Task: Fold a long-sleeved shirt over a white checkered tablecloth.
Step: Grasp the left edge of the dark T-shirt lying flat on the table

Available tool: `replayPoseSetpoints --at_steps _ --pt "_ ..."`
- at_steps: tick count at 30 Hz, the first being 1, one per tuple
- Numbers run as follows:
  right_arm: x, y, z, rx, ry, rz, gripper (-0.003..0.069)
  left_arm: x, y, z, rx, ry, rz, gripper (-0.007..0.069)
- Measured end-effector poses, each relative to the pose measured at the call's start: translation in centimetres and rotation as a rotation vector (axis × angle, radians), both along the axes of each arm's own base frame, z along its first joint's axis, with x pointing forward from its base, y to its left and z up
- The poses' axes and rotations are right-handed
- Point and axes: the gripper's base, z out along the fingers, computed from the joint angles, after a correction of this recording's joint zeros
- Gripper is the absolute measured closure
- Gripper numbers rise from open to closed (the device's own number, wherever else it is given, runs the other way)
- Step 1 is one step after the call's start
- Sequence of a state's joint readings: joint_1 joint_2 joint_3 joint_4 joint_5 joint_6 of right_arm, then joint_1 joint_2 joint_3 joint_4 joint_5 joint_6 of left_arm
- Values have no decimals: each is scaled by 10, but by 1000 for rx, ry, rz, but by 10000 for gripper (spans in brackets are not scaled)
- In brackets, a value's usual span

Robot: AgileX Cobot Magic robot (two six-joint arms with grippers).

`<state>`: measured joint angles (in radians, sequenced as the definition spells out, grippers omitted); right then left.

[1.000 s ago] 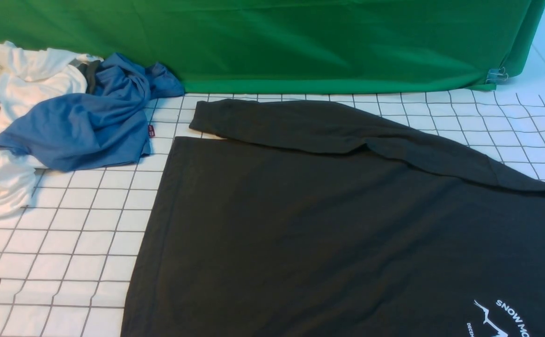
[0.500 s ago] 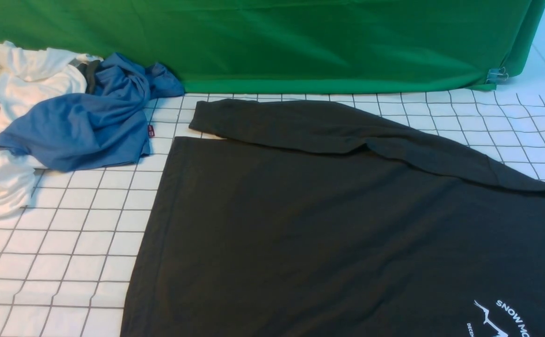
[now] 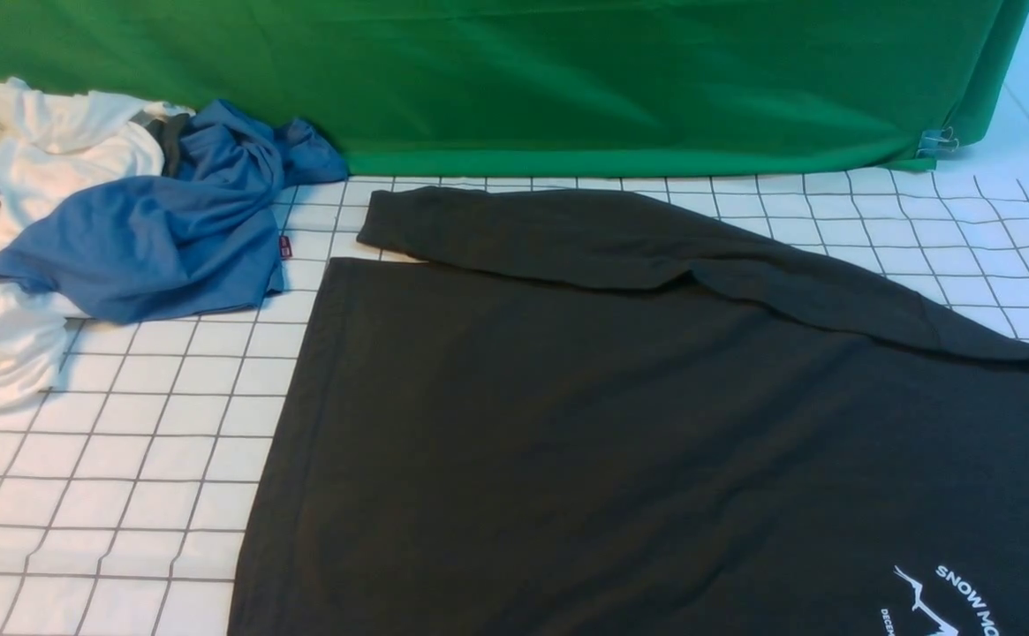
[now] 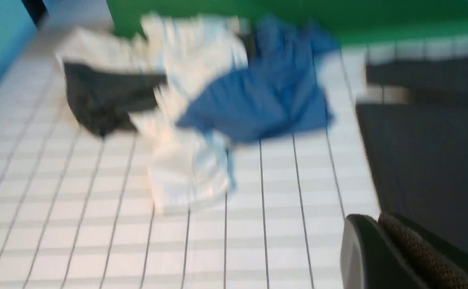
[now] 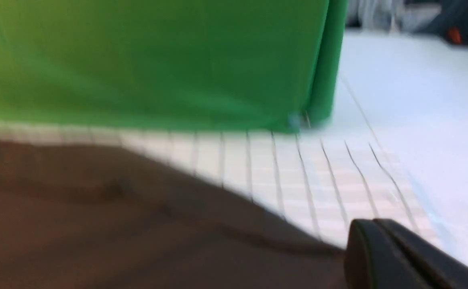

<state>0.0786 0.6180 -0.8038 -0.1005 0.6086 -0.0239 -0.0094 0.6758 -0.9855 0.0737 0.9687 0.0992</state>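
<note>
- Front view: long-sleeved shirt is seen spread flat on white checkered tablecloth; folding is judged unstarted.
- Left gripper, right gripper: closed.

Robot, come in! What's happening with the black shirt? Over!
Left gripper, right gripper: barely in view, both shut. Black shirt spread flat on tablecloth. Blue shirt, white clothes heaped far left, not touching it.
</note>
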Motion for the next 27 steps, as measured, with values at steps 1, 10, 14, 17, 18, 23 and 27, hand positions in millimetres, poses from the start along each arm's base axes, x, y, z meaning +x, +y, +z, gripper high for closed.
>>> replayPoseSetpoints --at_steps 1,10,14,17,18,23,27 --pt "3 0 4 -35 86 12 647 9 -3 1 6 64 -35 634" --pt "0 37 -12 -61 572 387 647 61 -70 -30 97 473 -496 634" --pt "-8 42 -14 -75 596 461 647 71 -101 -66 105 633 -686 632" --pt "-11 42 -14 -82 589 474 647 64 -120 -98 169 747 -819 610" --pt "-11 42 -14 -83 588 476 647 62 -122 -105 184 764 -837 596" --pt "-9 43 -12 -87 554 481 647 45 -130 -153 272 838 -908 438" --pt "-7 44 -11 -101 521 493 647 40 -129 -177 281 856 -900 312"
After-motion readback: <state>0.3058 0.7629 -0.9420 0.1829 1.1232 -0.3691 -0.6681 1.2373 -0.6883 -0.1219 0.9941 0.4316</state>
